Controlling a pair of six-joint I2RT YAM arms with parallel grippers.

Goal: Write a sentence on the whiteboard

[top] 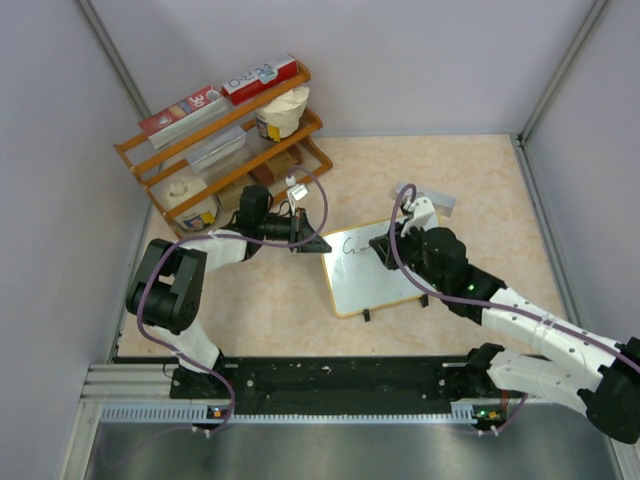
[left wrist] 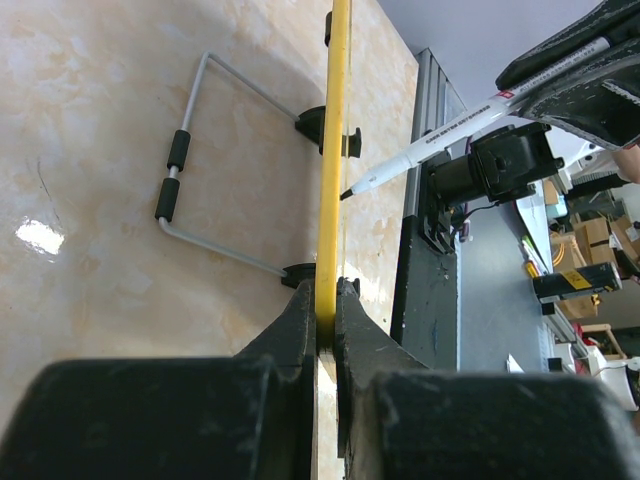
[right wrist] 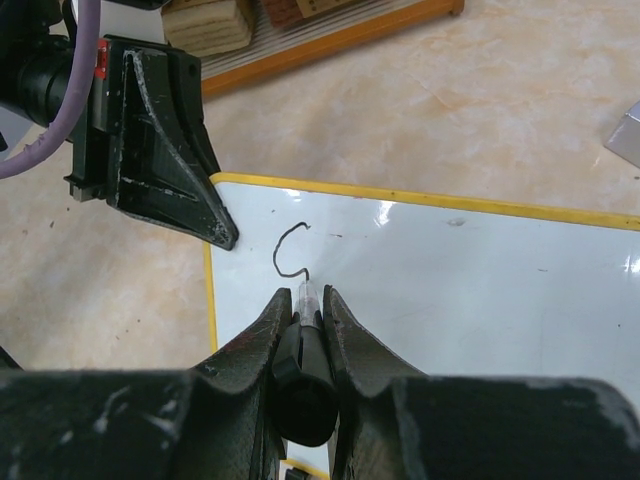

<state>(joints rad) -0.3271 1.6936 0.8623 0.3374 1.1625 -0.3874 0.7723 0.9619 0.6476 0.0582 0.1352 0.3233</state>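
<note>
The writing is barely under way. The whiteboard (top: 375, 272) sits on the counter (top: 480, 170) between the two arms; how steeply it is tilted I cannot tell. Of the sentence (right wrist: 290, 250) there is one curved stroke near the board's top left corner, which looks like the start of a capital letter.

The left gripper (left wrist: 325, 300) is pinched tight on the board's yellow-tan edge, steadying it. The right gripper (right wrist: 305, 300) is closed around the marker (left wrist: 470, 122), whose tip sits at the end of that stroke, either touching the white surface or just off it.

As I judge it, the next move is to finish this letter and work rightwards. That calls for light, even pressure from the pen, and a firm hold from the other arm so the board does not slide.

Counting up:
- one board, with two black feet (top: 366, 315) at its near edge
- one marker
- one stroke
- two grippers, both occupied
- one grey block (top: 440, 200) beyond the board
- one wooden rack (top: 225, 140) at the back left
</note>
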